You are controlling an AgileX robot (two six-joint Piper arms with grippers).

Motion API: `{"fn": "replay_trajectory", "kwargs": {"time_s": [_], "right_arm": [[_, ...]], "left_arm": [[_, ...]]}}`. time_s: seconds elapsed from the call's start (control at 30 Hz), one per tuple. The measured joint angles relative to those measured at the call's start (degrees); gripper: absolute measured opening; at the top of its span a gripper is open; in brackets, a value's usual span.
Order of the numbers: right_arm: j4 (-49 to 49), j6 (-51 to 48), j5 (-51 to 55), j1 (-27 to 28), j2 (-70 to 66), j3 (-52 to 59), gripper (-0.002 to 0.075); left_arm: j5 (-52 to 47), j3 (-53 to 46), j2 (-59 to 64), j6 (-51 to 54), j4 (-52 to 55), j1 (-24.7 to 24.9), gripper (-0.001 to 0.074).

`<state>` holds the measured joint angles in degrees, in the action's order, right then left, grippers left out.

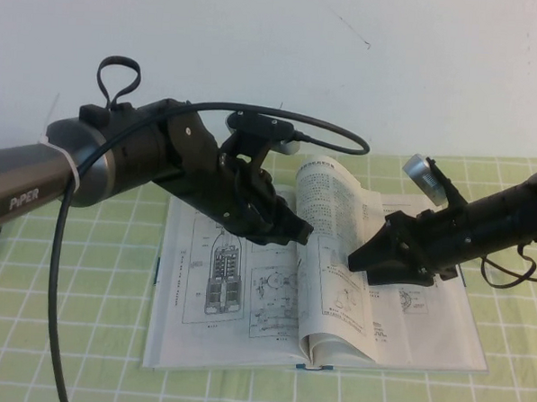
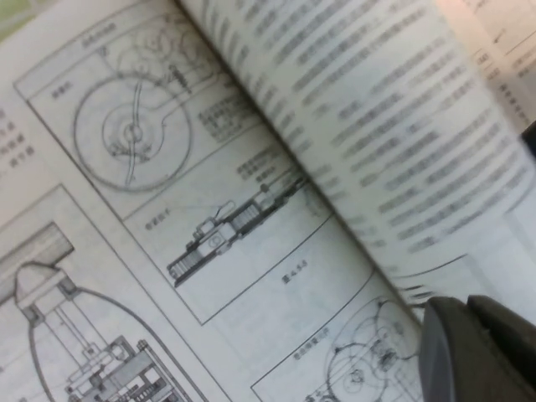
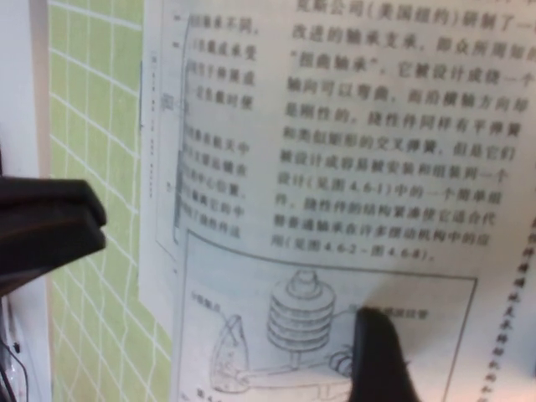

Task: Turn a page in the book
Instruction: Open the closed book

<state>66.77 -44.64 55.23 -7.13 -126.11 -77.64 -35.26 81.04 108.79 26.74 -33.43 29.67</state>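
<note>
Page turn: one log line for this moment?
page: lifted, mid-turn | book: open | right gripper: open, at page | left gripper: above gutter

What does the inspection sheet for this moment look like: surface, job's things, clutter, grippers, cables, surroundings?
Surface: green checked cloth covers the table.
Job's things: the book lies open; the page stands raised near the spine, text side facing right.
Clutter: nothing seen.
Grippers: left gripper hovers over the left-hand leaf beside the raised page, fingers not readable; right gripper is at the page's right face, fingers open, one fingertip against the paper.
Cables: black cable loops from the left arm; another hangs by the right arm.
Surroundings: plain white wall.
</note>
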Motion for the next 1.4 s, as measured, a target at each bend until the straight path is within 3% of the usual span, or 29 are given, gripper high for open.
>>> {"fn": "replay_trajectory", "kwargs": {"time_s": [0.67,1.07,1.4], "right_arm": [[3.91,-2.36,1.66,-0.45,0.0,0.0,0.0387],[4.26,-3.51,1.68,-0.45,-0.09,0.0,0.0387],[4.36,-3.86,1.78,-0.45,-0.09,0.0,0.0387]], "left_arm": [[-1.78,0.0,-2.81,8.58,-6.88,1.07,-0.0004],[-1.62,0.0,-2.81,11.54,-4.0,13.52,-0.0004],[2.77,0.0,0.08,-1.52,20.07,23.92,-0.0004]]}}
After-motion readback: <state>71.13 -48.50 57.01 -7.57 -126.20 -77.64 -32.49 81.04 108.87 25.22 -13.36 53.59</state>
